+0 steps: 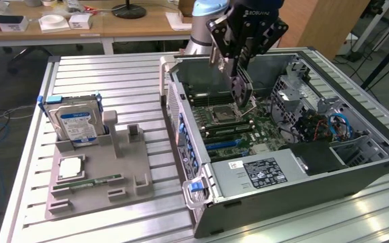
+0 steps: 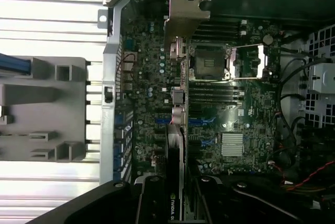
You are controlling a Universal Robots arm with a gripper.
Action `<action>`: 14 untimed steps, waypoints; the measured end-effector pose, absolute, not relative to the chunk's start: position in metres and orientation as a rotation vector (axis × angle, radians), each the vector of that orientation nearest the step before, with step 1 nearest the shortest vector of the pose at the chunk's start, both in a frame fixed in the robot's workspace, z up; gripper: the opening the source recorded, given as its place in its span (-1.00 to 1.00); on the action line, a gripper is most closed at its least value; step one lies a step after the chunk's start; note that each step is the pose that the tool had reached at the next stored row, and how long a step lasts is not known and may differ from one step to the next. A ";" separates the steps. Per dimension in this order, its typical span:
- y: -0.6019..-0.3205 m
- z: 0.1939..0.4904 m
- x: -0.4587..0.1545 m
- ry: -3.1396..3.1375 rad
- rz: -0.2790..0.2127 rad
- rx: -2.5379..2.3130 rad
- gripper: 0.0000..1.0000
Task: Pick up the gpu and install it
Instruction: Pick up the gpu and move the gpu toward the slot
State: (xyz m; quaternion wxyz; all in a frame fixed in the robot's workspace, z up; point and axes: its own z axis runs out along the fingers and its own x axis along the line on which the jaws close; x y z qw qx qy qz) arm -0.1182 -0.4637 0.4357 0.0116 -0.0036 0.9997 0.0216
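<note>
**Exterior view.** The black gripper (image 1: 238,66) is clamped on the gpu (image 1: 244,93). The gpu is a thin card held upright, edge down, above the green motherboard (image 1: 248,131) inside the open steel case (image 1: 303,202). The case lies on the slatted aluminium table (image 1: 113,71). A grey moulded fixture (image 1: 127,174) sits toward the table edge on the exterior view's left.

**Wrist view.** The gpu (image 2: 176,140) appears edge-on between the jaws. Its folded silver bracket (image 2: 186,12) is at the far end, over the motherboard.
</note>
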 end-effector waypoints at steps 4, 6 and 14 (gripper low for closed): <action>-0.464 0.436 -0.110 3.118 0.067 -0.011 -0.47; -0.463 0.436 -0.106 3.118 0.067 -0.011 -0.47; -0.463 0.436 -0.091 3.118 0.067 -0.011 -0.47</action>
